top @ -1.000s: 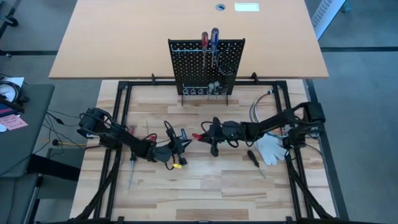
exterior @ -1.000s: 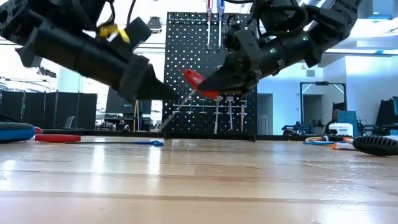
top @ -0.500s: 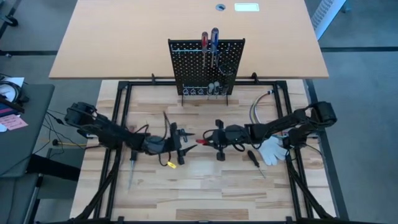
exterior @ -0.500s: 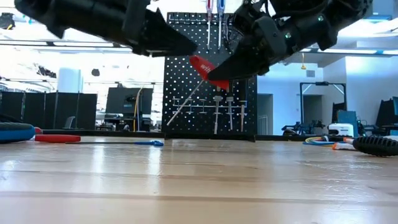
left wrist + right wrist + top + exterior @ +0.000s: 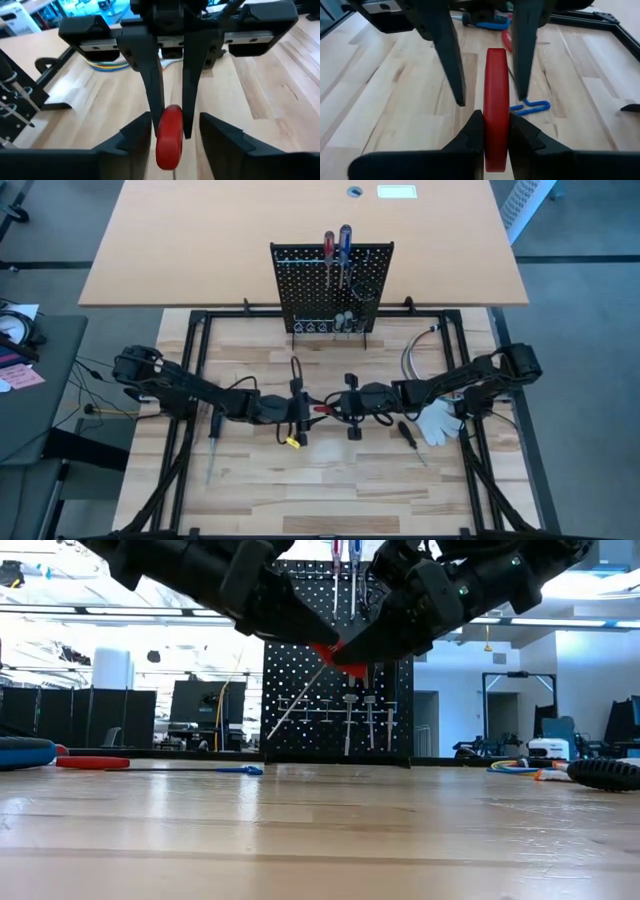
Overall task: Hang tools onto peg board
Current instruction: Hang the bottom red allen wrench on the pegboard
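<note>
Peg board [image 5: 332, 288]: we see the black perforated panel upright at the far edge of the wooden table [image 5: 330, 490]; two screwdrivers stand in its top and small pieces hang low on it.
Right gripper [image 5: 328, 407]: at mid-table, raised; its fingers [image 5: 470, 131] are closed on the red handle.
Left gripper [image 5: 306, 404]: facing the right one, tip to tip; its fingers [image 5: 129, 137] stand apart on either side of the red handle, and we see no contact yet.
Red-handled screwdriver [image 5: 496, 105]: held in the air between the two grippers, in front of the peg board; its thin shaft slants downward in the low view.
Handling: we judge it light and rigid, with a smooth handle liable to twist; the handle's thick middle is the place to grasp, leaving the shaft free for the peg board.
</note>
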Controlling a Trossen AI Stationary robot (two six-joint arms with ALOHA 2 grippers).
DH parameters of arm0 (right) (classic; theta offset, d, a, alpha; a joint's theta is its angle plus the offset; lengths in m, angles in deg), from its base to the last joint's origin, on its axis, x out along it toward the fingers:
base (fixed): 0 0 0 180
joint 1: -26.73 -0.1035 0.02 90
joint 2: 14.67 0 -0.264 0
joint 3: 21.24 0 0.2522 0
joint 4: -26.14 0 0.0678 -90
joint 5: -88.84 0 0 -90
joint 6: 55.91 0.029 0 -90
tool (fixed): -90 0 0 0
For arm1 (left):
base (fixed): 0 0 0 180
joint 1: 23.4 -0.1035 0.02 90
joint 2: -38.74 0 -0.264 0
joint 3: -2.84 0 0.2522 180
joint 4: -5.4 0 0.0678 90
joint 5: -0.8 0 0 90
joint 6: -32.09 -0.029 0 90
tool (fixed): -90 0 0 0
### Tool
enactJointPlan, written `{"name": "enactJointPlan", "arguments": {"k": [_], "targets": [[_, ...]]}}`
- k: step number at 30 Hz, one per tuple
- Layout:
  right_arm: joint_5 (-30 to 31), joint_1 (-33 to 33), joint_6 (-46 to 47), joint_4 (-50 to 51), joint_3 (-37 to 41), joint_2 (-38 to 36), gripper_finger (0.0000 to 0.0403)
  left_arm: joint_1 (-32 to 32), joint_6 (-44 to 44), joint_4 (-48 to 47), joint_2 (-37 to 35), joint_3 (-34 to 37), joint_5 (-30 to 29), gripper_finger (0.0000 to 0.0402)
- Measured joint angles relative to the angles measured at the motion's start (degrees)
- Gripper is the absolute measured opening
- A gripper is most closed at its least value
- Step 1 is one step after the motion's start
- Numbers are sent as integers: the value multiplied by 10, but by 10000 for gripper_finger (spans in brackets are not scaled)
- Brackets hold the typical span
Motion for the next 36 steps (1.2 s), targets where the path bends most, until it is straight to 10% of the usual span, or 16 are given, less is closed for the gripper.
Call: {"name": "enactJointPlan", "arguments": {"k": [12,19,25,36], "targets": [[-3,-1,-2,5,0,0,56,0,4,-9,0,0,3,50],[-1,4,-1,126,1,-16,134,8,3,10,-1,0,-19,44],[130,-16,34,177,35,-63,159,28,-28,35,-26,26,-141,44],[178,-41,16,19,120,-56,134,-109,-90,560,-64,250,-96,44]]}}
